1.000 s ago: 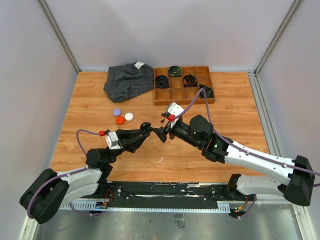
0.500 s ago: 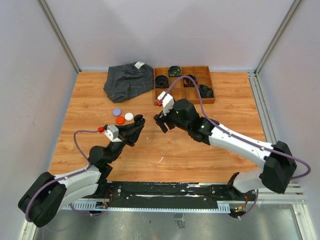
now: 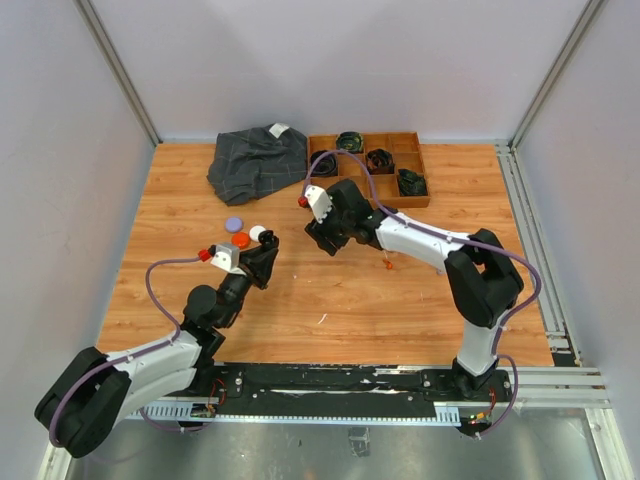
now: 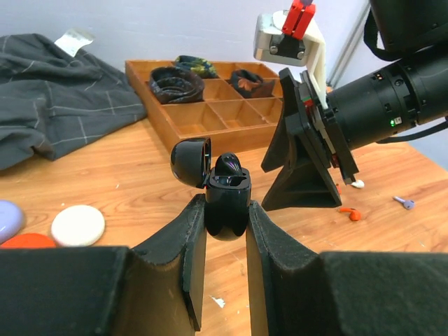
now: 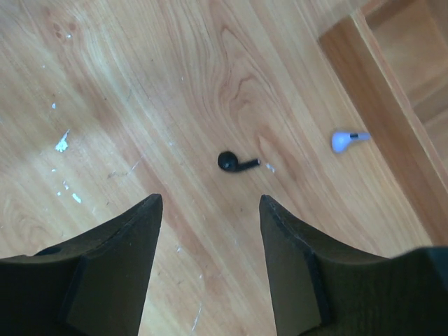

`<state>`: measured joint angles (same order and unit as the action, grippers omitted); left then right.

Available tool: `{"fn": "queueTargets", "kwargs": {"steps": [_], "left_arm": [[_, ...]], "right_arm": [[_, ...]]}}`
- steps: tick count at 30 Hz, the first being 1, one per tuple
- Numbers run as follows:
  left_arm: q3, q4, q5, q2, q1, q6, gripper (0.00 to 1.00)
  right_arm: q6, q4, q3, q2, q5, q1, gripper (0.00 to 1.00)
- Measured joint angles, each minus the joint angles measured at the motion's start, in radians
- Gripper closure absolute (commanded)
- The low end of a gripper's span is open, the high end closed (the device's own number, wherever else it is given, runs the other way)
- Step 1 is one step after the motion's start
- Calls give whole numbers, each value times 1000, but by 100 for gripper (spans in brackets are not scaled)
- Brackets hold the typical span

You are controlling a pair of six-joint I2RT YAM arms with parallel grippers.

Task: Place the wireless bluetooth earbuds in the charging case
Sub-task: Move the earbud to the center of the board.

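Black earbud lies on the tabletop just off the wooden tray, and a blue-violet earbud sits closer to that tray. The right tool hangs above the black one, jaws apart, holding nothing. The left tool is clamped on the charging case, lid up, well apart from the tray. The bud is tiny and rounded on smooth wood, so an off-centre pinch could likely squirt it away toward the tray. The tabletop is scuffed wood grain with white flecks, and plain pale walls enclose it.

Robot lab test cell: plain pale panel walls, aluminium frame posts, wood-grain tabletop, black metal mounting rail.
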<state>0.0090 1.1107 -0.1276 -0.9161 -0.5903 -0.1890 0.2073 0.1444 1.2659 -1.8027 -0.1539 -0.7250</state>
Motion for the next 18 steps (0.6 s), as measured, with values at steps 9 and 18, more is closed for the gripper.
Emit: {"fn": "queueTargets", "kwargs": {"steps": [9,18], "left_arm": [[0,-53,-42,27,0,-1,100],[0,-58,-44,27,0,-1,100]], "right_arm": [[94,13,136,-156,-153,54,47],[139,68,186,-261,-213,65,49]]}}
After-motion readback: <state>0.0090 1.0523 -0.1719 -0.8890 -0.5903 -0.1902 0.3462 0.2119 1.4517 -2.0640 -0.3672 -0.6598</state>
